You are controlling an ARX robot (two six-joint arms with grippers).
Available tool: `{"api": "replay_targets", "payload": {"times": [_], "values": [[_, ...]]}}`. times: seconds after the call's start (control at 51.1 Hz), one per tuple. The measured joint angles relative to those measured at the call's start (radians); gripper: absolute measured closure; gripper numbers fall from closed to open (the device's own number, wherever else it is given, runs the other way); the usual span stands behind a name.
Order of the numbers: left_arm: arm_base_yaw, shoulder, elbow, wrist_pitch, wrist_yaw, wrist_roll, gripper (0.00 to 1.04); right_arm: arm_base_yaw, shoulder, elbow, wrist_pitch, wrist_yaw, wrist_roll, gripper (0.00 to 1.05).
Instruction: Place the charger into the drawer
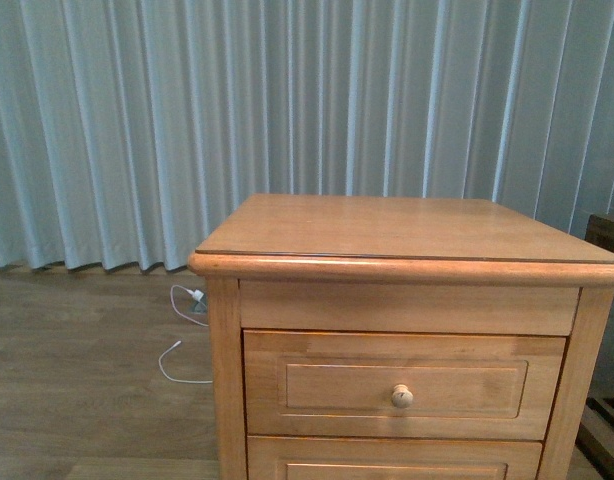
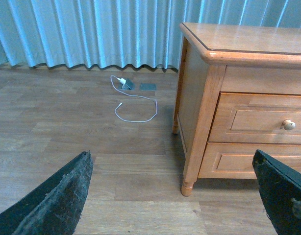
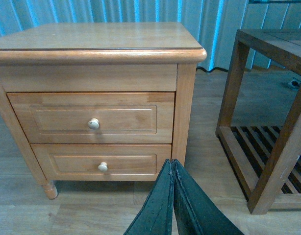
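The charger is the white plug with its cable on the floor by the curtain. The drawer [image 3: 91,117] is the taller, upper one of the light-wood nightstand, shut, with a round pale knob [image 3: 93,124]. It also shows as the drawer [image 1: 402,385] in the front view and the drawer [image 2: 261,120] in the left wrist view. My right gripper [image 3: 171,162] is shut with nothing in it, low in front of the nightstand's right leg. Left of the nightstand, above the floor, my left gripper [image 2: 171,154] is open and empty. Neither arm shows in the front view.
A shallower drawer [image 3: 101,159] sits below the taller one, shut. The charger's thin white cable with a small white plug [image 2: 133,100] lies on the wood floor by the curtain [image 1: 187,120]. A dark slatted wooden rack [image 3: 268,122] stands right of the nightstand. The nightstand top [image 1: 387,225] is bare.
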Motion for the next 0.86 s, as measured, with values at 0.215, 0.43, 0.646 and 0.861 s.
{"api": "replay_targets", "payload": {"times": [0.215, 0.43, 0.646, 0.861], "values": [[0.000, 0.000, 0.000, 0.000, 0.000, 0.000, 0.06, 0.000, -0.070, 0.000, -0.042, 0.000, 0.000, 1.03], [0.000, 0.000, 0.000, 0.000, 0.000, 0.000, 0.06, 0.000, -0.072, 0.000, -0.043, 0.000, -0.001, 1.03], [0.000, 0.000, 0.000, 0.000, 0.000, 0.000, 0.06, 0.000, -0.072, 0.000, -0.043, 0.000, -0.002, 0.66], [0.000, 0.000, 0.000, 0.000, 0.000, 0.000, 0.06, 0.000, -0.072, 0.000, -0.043, 0.000, -0.002, 0.28]]}}
